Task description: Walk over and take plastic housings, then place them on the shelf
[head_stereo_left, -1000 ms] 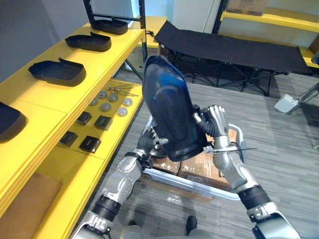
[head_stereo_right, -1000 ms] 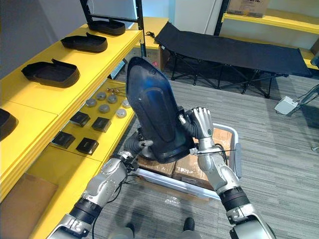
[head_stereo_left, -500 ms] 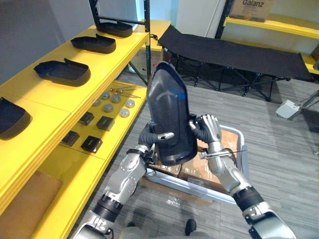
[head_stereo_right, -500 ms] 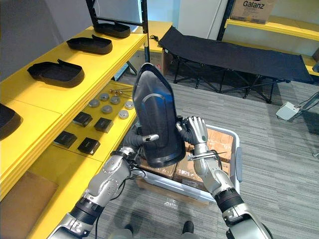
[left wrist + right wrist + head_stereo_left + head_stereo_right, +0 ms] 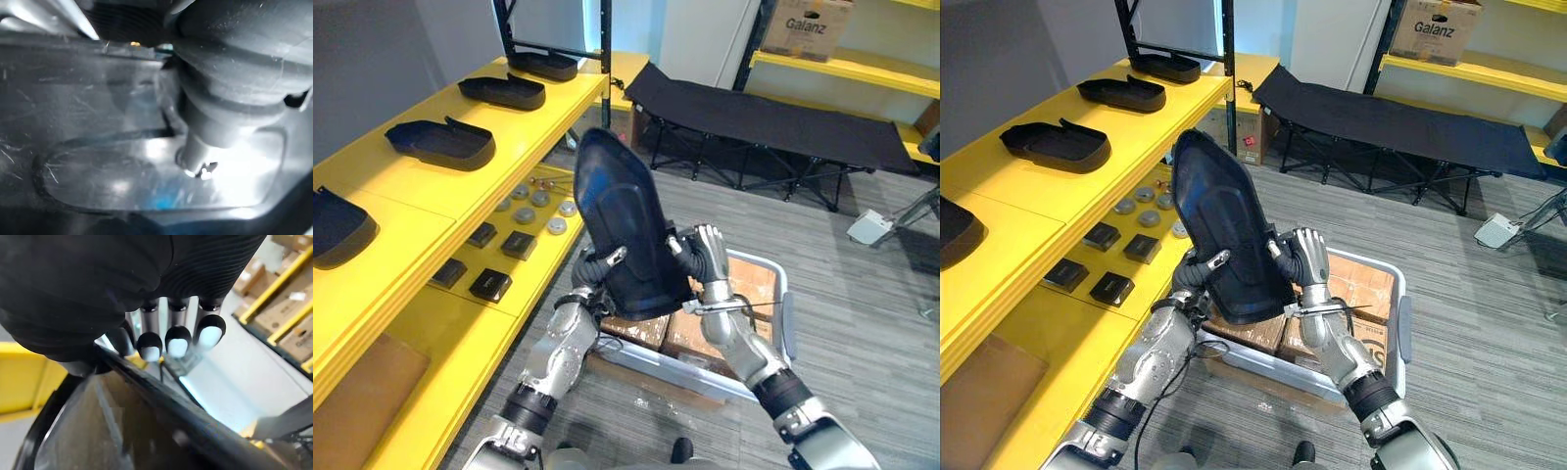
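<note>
Shelf unit (image 5: 460, 191) runs along the left, a row of housings (image 5: 440, 144) on its top level, small blocks (image 5: 490, 284) and discs (image 5: 523, 212) on the lower level beneath. Centre: held housing (image 5: 625, 230) stands tilted on end, gripped between left hand (image 5: 607, 262) on its left side and right hand (image 5: 707, 253) on its right edge, above a cart (image 5: 666, 363) with cardboard boxes (image 5: 749, 289) in it. Behind the cart a folding cot (image 5: 773, 117) spans the floor; a far shelf (image 5: 842, 67) carrying a box (image 5: 803, 22) sits behind that, right.

Five plastic housings (image 5: 625, 230) (image 5: 340, 227) (image 5: 443, 144) (image 5: 503, 91) (image 5: 544, 66) and four small black blocks (image 5: 482, 234) (image 5: 517, 245) (image 5: 450, 272) (image 5: 491, 284)
</note>
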`<state>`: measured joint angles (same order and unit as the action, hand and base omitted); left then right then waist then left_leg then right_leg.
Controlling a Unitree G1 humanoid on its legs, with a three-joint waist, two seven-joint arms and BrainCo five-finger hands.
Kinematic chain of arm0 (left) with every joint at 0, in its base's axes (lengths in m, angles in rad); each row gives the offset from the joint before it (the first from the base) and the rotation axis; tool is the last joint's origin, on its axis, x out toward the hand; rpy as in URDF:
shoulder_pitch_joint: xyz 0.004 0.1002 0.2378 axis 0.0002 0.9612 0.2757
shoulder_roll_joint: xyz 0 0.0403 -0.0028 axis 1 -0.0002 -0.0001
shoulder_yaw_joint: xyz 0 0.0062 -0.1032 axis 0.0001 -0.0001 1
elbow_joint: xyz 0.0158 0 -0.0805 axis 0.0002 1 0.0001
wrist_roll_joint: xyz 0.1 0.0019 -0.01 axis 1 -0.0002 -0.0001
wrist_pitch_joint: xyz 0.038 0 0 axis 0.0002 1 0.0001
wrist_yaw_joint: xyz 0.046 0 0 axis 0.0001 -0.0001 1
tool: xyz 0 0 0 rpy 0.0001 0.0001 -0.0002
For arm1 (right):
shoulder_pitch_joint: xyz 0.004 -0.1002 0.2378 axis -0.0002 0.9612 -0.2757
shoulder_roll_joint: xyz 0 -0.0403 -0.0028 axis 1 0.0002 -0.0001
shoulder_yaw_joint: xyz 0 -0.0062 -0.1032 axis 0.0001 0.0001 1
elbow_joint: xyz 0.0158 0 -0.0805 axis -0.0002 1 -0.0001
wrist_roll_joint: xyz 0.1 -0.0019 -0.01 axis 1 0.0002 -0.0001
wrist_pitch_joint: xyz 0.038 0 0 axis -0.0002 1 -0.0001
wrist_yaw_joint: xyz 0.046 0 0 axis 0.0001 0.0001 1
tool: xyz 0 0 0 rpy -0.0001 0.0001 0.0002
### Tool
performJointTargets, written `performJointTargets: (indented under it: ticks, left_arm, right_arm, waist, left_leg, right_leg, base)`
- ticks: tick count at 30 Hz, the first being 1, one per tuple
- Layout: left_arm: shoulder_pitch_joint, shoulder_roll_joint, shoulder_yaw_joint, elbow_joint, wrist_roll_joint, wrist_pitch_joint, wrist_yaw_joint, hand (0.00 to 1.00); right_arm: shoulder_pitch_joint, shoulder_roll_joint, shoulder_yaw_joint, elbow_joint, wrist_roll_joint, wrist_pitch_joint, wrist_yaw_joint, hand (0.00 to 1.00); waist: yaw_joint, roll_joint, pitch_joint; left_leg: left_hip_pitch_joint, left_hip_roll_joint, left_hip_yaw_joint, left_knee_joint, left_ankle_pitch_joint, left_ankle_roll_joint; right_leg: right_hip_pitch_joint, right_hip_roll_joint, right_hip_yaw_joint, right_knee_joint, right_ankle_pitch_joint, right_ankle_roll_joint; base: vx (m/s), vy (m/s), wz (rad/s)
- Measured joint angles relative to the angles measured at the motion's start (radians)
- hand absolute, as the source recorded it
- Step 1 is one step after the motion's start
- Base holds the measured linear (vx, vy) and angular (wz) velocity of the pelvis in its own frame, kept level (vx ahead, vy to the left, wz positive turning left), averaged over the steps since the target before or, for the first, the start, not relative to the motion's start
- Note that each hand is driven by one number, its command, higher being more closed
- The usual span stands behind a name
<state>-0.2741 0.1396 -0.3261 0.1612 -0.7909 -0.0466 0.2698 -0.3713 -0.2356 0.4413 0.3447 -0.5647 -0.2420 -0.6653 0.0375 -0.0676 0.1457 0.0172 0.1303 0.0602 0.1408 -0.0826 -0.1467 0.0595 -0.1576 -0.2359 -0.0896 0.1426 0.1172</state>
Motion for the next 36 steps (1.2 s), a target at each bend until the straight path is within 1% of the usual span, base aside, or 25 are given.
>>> performJointTargets:
  ticks: [2, 5, 6, 7, 8, 11, 14, 15, 16, 17, 18, 19, 20, 21, 22, 23, 24, 25, 26, 28, 29, 31, 34, 35, 36]
  left_arm:
    - [0.0, -0.005, 0.001, 0.0, -0.031, -0.038, 0.003, 1.0]
    - [0.001, -0.018, -0.001, 0.001, -0.037, -0.064, 0.003, 1.0]
    - [0.001, -0.025, -0.001, 0.011, -0.036, -0.091, 0.003, 1.0]
    - [0.001, -0.028, -0.001, 0.016, -0.036, -0.101, 0.003, 1.0]
    - [0.003, -0.033, -0.003, 0.021, -0.038, -0.117, 0.005, 1.0]
    - [0.004, -0.038, -0.001, 0.021, -0.037, -0.152, 0.019, 1.0]
    - [0.003, -0.08, 0.04, 0.02, -0.014, -0.195, 0.073, 1.0]
    - [0.003, -0.097, 0.072, 0.018, 0.031, -0.211, 0.105, 1.0]
    - [0.003, -0.1, 0.094, 0.015, 0.084, -0.215, 0.134, 1.0]
    - [0.003, -0.101, 0.105, 0.013, 0.108, -0.215, 0.15, 1.0]
    - [0.005, -0.114, 0.13, 0.007, 0.198, -0.214, 0.196, 1.0]
    - [0.016, -0.122, 0.157, -0.018, 0.273, -0.213, 0.236, 1.0]
    - [0.026, -0.126, 0.17, -0.038, 0.317, -0.212, 0.258, 1.0]
    - [0.051, -0.131, 0.201, -0.071, 0.406, -0.21, 0.293, 1.0]
    - [0.063, -0.132, 0.211, -0.087, 0.448, -0.207, 0.311, 1.0]
    - [0.088, -0.139, 0.231, -0.113, 0.515, -0.202, 0.338, 1.0]
    - [0.11, -0.143, 0.25, -0.125, 0.582, -0.196, 0.361, 1.0]
    - [0.123, -0.146, 0.264, -0.133, 0.614, -0.192, 0.372, 1.0]
    - [0.156, -0.148, 0.29, -0.154, 0.693, -0.185, 0.406, 1.0]
    - [0.18, -0.148, 0.326, -0.17, 0.773, -0.177, 0.436, 1.0]
    - [0.198, -0.147, 0.357, -0.186, 0.849, -0.164, 0.467, 1.0]
    - [0.225, -0.145, 0.4, -0.203, 0.948, -0.152, 0.514, 1.0]
    - [0.271, -0.145, 0.436, -0.225, 1.05, -0.147, 0.553, 1.0]
    - [0.28, -0.145, 0.444, -0.229, 1.055, -0.15, 0.555, 1.0]
    - [0.297, -0.146, 0.457, -0.229, 1.054, -0.165, 0.554, 1.0]
  right_arm:
    - [0.003, 0.008, 0.007, -0.011, 0.003, 0.0, -0.014, 1.0]
    - [0.004, 0.029, 0.005, -0.016, 0.024, 0.0, -0.037, 1.0]
    - [0.004, 0.037, 0.004, -0.018, 0.039, 0.0, -0.039, 1.0]
    - [0.006, 0.04, 0.004, -0.018, 0.042, 0.0, -0.041, 0.0]
    - [0.009, 0.044, 0.004, -0.02, 0.043, -0.001, -0.046, 0.0]
    - [0.02, 0.069, 0.005, -0.041, 0.052, -0.038, -0.058, 0.0]
    - [0.062, 0.091, 0.034, -0.055, 0.082, -0.057, -0.06, 0.0]
    - [0.081, 0.095, 0.047, -0.054, 0.088, -0.059, -0.065, 0.0]
    - [0.097, 0.097, 0.053, -0.056, 0.103, -0.065, -0.067, 0.0]
    - [0.105, 0.1, 0.055, -0.059, 0.118, -0.069, -0.063, 0.0]
    - [0.126, 0.108, 0.054, -0.087, 0.196, -0.104, -0.023, 0.0]
    - [0.155, 0.12, 0.052, -0.159, 0.263, -0.133, 0.022, 0.0]
    - [0.169, 0.125, 0.052, -0.207, 0.3, -0.154, 0.052, 0.0]
    - [0.191, 0.129, 0.047, -0.295, 0.379, -0.189, 0.106, 0.0]
    - [0.198, 0.132, 0.043, -0.333, 0.418, -0.207, 0.134, 0.0]
    - [0.206, 0.135, 0.031, -0.392, 0.477, -0.237, 0.177, 0.0]
    - [0.216, 0.135, 0.004, -0.437, 0.527, -0.254, 0.217, 0.0]
    - [0.22, 0.135, -0.012, -0.454, 0.552, -0.26, 0.235, 0.0]
    - [0.231, 0.134, -0.062, -0.49, 0.614, -0.264, 0.276, 0.0]
    - [0.261, 0.132, -0.117, -0.526, 0.667, -0.265, 0.306, 0.0]
    - [0.292, 0.131, -0.156, -0.546, 0.712, -0.272, 0.332, 0.0]
    - [0.355, 0.127, -0.22, -0.578, 0.794, -0.281, 0.377, 0.0]
    - [0.439, 0.127, -0.319, -0.614, 0.907, -0.282, 0.439, 0.0]
    - [0.453, 0.128, -0.34, -0.613, 0.917, -0.276, 0.447, 0.0]
    - [0.489, 0.128, -0.379, -0.611, 0.924, -0.252, 0.454, 0.0]
  waist:
    - [-0.001, 0.0, 0.0]
    - [-0.001, -0.002, -0.001]
    - [-0.002, -0.004, -0.003]
    - [-0.002, -0.005, -0.005]
    - [-0.003, -0.008, -0.007]
    - [-0.012, -0.01, -0.014]
    - [-0.013, -0.012, -0.015]
    - [-0.013, -0.012, -0.015]
    - [-0.013, -0.012, -0.015]
    - [-0.013, -0.011, -0.015]
    - [-0.011, -0.011, -0.015]
    - [-0.01, -0.011, -0.015]
    - [-0.011, -0.011, -0.015]
    - [-0.019, -0.01, -0.016]
    - [-0.022, -0.01, -0.018]
    - [-0.025, -0.009, -0.025]
    - [-0.025, -0.008, -0.036]
    - [-0.024, -0.008, -0.04]
    - [-0.023, -0.007, -0.045]
    - [-0.023, -0.007, -0.048]
    - [-0.023, -0.006, -0.048]
    - [-0.024, -0.001, -0.05]
    - [-0.028, 0.014, -0.061]
    - [-0.03, 0.018, -0.062]
    - [-0.034, 0.025, -0.064]
  left_leg:
    - [0.001, 0.0, 0.0, -0.001, 0.0, 0.0]
    - [0.003, 0.0, 0.002, -0.003, 0.0, 0.0]
    - [0.007, 0.0, 0.003, -0.007, 0.001, -0.001]
    - [0.011, 0.0, 0.004, -0.011, 0.001, -0.002]
    - [0.019, 0.001, 0.005, -0.014, 0.001, -0.002]
    - [0.02, 0.0, 0.006, -0.019, 0.001, -0.002]
    - [0.031, 0.001, 0.01, -0.03, 0.005, -0.002]
    - [0.032, 0.002, 0.012, -0.03, 0.005, -0.002]
    - [0.033, 0.004, 0.015, -0.031, 0.005, -0.002]
    - [0.033, 0.004, 0.017, -0.031, 0.005, -0.003]
    - [0.034, 0.005, 0.025, -0.032, 0.005, -0.003]
    - [0.035, 0.006, 0.032, -0.034, 0.005, -0.003]
    - [0.035, 0.007, 0.036, -0.035, 0.005, -0.003]
    - [0.035, 0.008, 0.037, -0.036, 0.005, -0.003]
    - [0.036, 0.008, 0.037, -0.037, 0.005, -0.003]
    - [0.039, 0.009, 0.039, -0.041, 0.005, -0.003]
    - [0.041, 0.01, 0.042, -0.045, 0.005, -0.003]
    - [0.044, 0.011, 0.045, -0.046, 0.004, -0.004]
    - [0.053, 0.013, 0.057, -0.049, 0.002, -0.005]
    - [0.055, 0.015, 0.06, -0.049, 0.001, -0.005]
    - [0.057, 0.016, 0.067, -0.049, -0.001, -0.006]
    - [0.07, 0.019, 0.087, -0.053, -0.004, -0.007]
    - [0.071, 0.019, 0.101, -0.061, -0.004, -0.007]
    - [0.072, 0.019, 0.109, -0.062, -0.005, -0.007]
    - [0.072, 0.019, 0.113, -0.063, -0.006, -0.007]
  right_leg:
    - [0.0, 0.0, 0.0, 0.0, 0.0, 0.0]
    - [0.0, 0.0, 0.0, 0.0, 0.001, 0.001]
    - [0.001, 0.0, 0.0, 0.0, 0.001, 0.001]
    - [0.003, 0.0, 0.0, 0.0, 0.001, 0.001]
    - [0.01, 0.0, 0.0, -0.001, 0.001, 0.001]
    - [0.009, 0.0, 0.0, -0.001, 0.001, 0.001]
    - [0.011, 0.0, 0.001, -0.001, -0.001, 0.0]
    - [0.011, 0.001, 0.003, -0.001, -0.002, -0.001]
    - [0.01, 0.002, 0.004, -0.001, -0.002, -0.001]
    - [0.009, 0.003, 0.005, -0.001, -0.002, -0.002]
    - [0.006, 0.005, 0.009, -0.001, -0.004, -0.004]
    - [-0.001, 0.006, 0.016, -0.001, -0.008, -0.011]
    - [-0.004, 0.006, 0.018, -0.001, -0.008, -0.011]
    - [-0.005, 0.007, 0.018, -0.001, -0.009, -0.012]
    - [-0.005, 0.008, 0.018, -0.001, -0.008, -0.011]
    - [-0.006, 0.009, 0.019, -0.001, -0.007, -0.009]
    - [-0.006, 0.01, 0.02, 0.0, -0.006, -0.007]
    - [-0.006, 0.011, 0.022, 0.0, -0.006, -0.007]
    - [-0.003, 0.013, 0.029, 0.0, -0.006, -0.007]
    - [-0.006, 0.015, 0.036, 0.0, -0.006, -0.007]
    - [-0.008, 0.017, 0.043, -0.001, -0.006, -0.008]
    - [-0.008, 0.02, 0.055, -0.001, -0.009, -0.011]
    - [-0.022, 0.021, 0.075, -0.001, -0.009, -0.012]
    - [-0.025, 0.022, 0.079, -0.001, -0.009, -0.012]
    - [-0.028, 0.022, 0.083, -0.001, -0.008, -0.011]
  base:
    - [0.0, 0.0, 0.0]
    - [0.0, 0.0, 0.0]
    - [0.0, 0.0, 0.0]
    - [0.0, 0.0, 0.0]
    - [0.0, 0.0, 0.0]
    - [0.0, 0.0, 0.0]
    - [0.0, 0.003, -0.01]
    - [-0.01, 0.007, -0.05]
    - [-0.01, 0.007, -0.05]
    - [-0.01, 0.005, -0.08]
    - [-0.01, 0.009, -0.14]
    - [-0.01, 0.009, -0.18]
    - [0.0, 0.008, -0.14]
    - [0.01, 0.004, -0.06]
    - [0.02, 0.007, -0.03]
    - [0.02, 0.008, -0.04]
    - [0.02, 0.008, -0.05]
    - [0.02, 0.016, -0.13]
    - [0.01, 0.015, -0.14]
    - [0.0, 0.014, -0.13]
    - [-0.01, 0.015, -0.16]
    - [-0.01, 0.016, -0.19]
    - [0.0, 0.02, -0.16]
    - [0.0, 0.022, -0.18]
    - [0.0, 0.014, -0.11]
